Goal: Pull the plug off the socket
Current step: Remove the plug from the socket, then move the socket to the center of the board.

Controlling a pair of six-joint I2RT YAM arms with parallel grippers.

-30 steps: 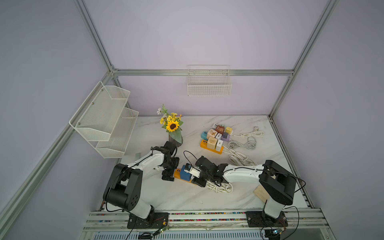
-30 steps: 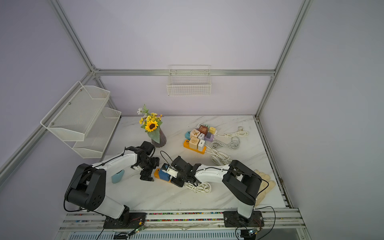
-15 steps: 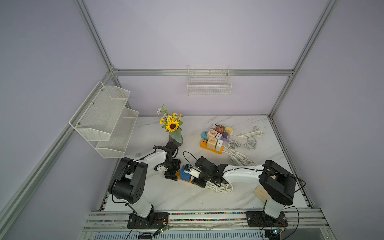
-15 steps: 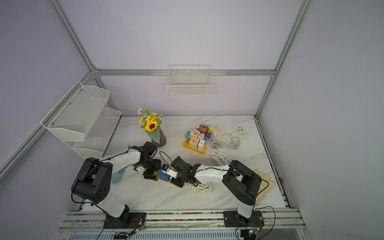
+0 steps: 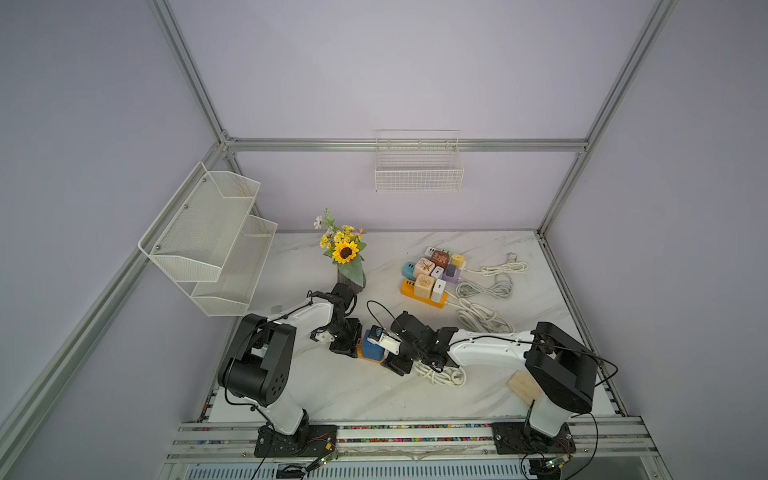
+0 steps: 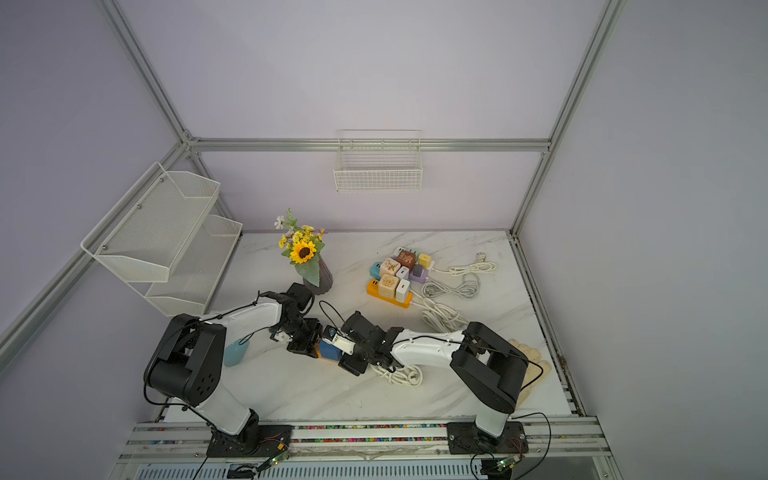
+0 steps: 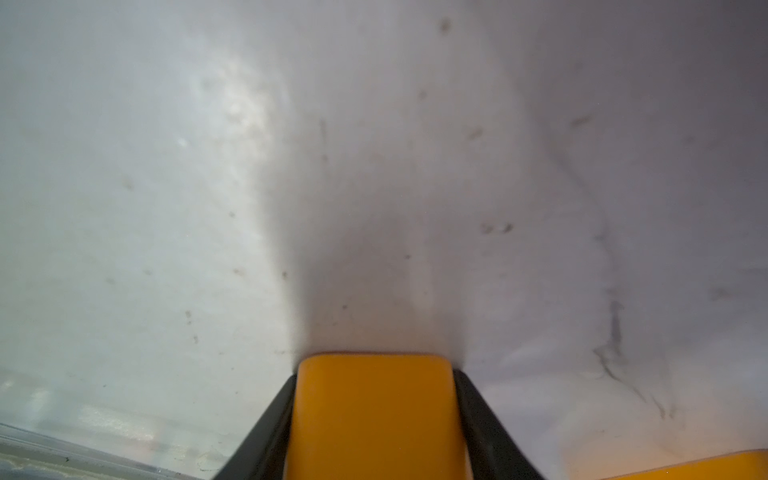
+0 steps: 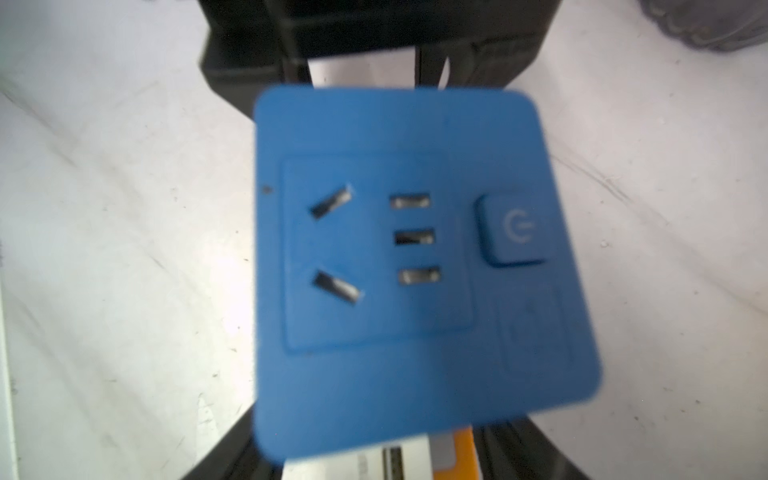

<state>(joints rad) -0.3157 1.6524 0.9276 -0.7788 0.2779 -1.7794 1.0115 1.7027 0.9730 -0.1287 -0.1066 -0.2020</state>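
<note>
A blue cube plug (image 5: 371, 351) (image 6: 328, 351) sits on an orange socket strip (image 7: 374, 415) near the table's front middle. My left gripper (image 5: 347, 347) (image 7: 376, 365) is shut on the strip's left end, its black fingers (image 7: 274, 419) pressed against both orange sides. From the right, my right gripper (image 5: 395, 357) (image 8: 372, 449) reaches over the plug. The right wrist view shows the plug's top face (image 8: 415, 270), blurred, with its slots and power button. The dark fingers (image 8: 237, 449) flank its near edge. The cube hides their tips, so contact is unclear.
A second orange strip (image 5: 424, 297) carrying several cube adapters lies at the back right, beside white cable coils (image 5: 478, 316). More white cable (image 5: 440, 374) lies under my right arm. A sunflower vase (image 5: 351, 274) stands behind my left gripper. A mesh shelf (image 5: 216, 237) hangs at the left.
My left gripper has moved right onto the strip's end and shut on it. The right arm has stayed over the plug.
</note>
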